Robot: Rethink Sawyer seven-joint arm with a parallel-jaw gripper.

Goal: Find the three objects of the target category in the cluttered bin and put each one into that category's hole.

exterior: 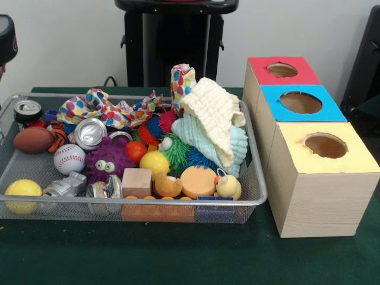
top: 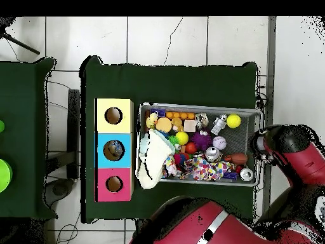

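Clutter of balls, cans, cloths and toys heaped in the mesh bin [exterior: 256,178] on the green counter [exterior: 178,255], red box [exterior: 261,74], blue box [exterior: 274,113] and yellow box [exterior: 297,159] with holed tops just beside it, my arm [top: 298,155] at the bin's opposite end, my fingers out of sight, cannot tell their state.

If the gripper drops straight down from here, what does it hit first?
Probably the grey wire-mesh bin's end rim, possibly the silver drink can in that corner; the gripper is barely visible, so depth is unclear.
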